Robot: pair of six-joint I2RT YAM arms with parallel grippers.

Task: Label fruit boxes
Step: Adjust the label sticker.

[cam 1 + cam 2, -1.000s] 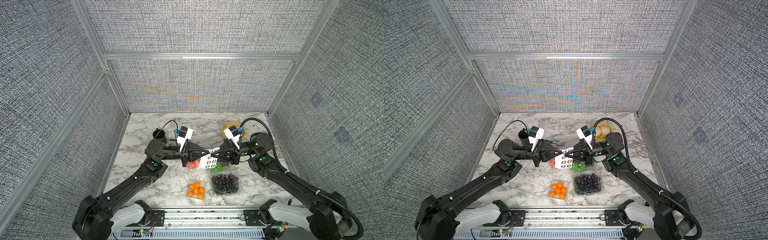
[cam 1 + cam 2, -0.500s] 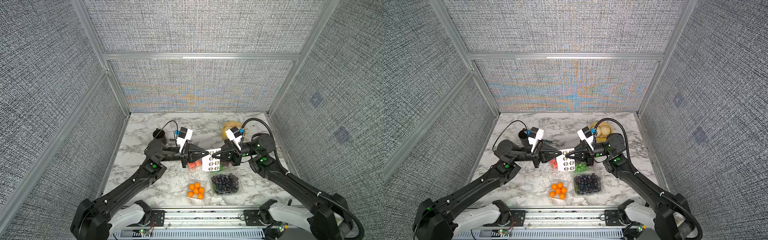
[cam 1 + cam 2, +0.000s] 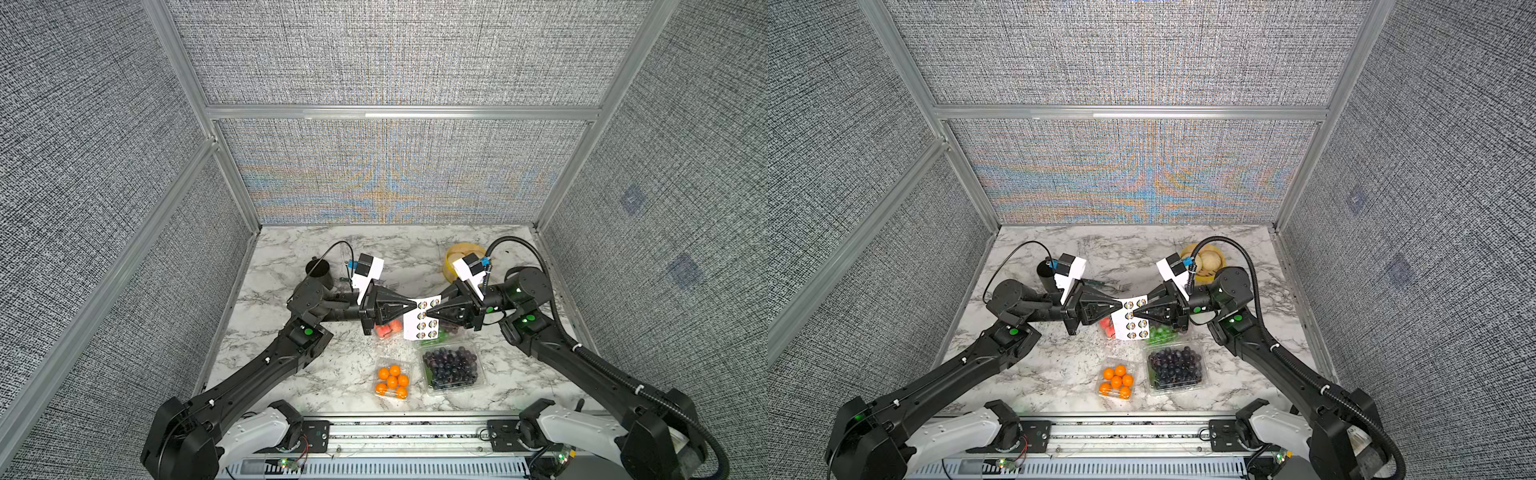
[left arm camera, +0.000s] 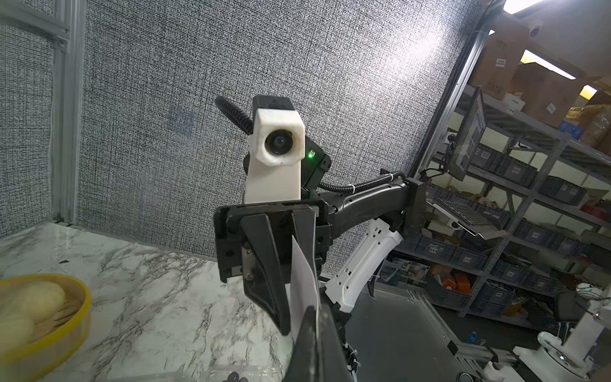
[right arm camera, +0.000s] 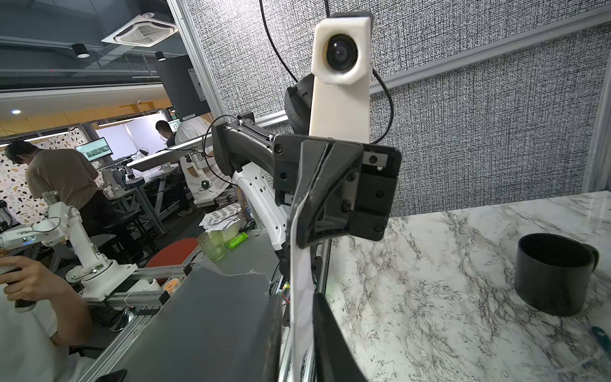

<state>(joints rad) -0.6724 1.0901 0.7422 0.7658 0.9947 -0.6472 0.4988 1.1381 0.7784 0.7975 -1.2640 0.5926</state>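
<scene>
Dark-grape box: light, thin clear clamshell, likely flexes; hold at rim. Orange-ball box just beside it. Strawberry box farther back, under the sticker sheet. Left pincer clamps the sheet; right pincer apparently slightly parted.

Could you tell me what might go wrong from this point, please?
The sticker sheet hangs in mid-air, pinched at one edge by the shut left claw. The right claw looks slightly open around it, so the sheet could swing, bend or slip.
Both claw tips nearly meet at the sheet, so they might collide.
</scene>
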